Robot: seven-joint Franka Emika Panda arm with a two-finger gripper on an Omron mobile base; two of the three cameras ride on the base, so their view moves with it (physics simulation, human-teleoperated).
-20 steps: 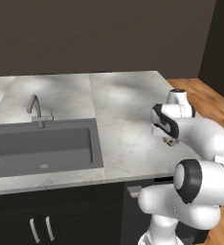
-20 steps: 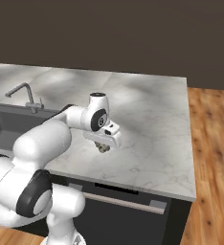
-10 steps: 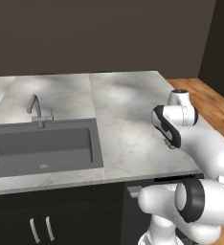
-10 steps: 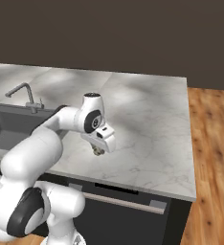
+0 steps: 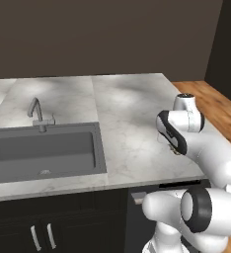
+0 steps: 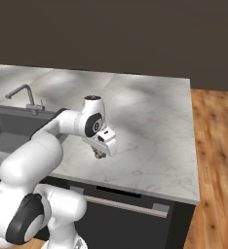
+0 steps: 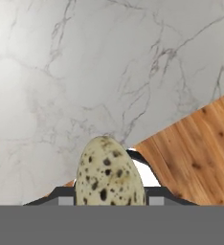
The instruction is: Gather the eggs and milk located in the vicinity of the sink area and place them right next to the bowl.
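gripper (image 6: 101, 153) clamped on a pale speckled egg (image 7: 109, 175), bottom centre of the hand view, above the marble counter (image 7: 85, 72) near its edge over wood floor (image 7: 195, 158). at frame centre in the right base view; sink (image 5: 43, 153) at left, well apart.

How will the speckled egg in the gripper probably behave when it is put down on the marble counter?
The speckled egg is rounded with no flat side, so it will probably roll once released on the smooth counter. It looks thin-shelled, so likely fragile. The gripper holds it near the counter's front edge, so rolling off seems possible.
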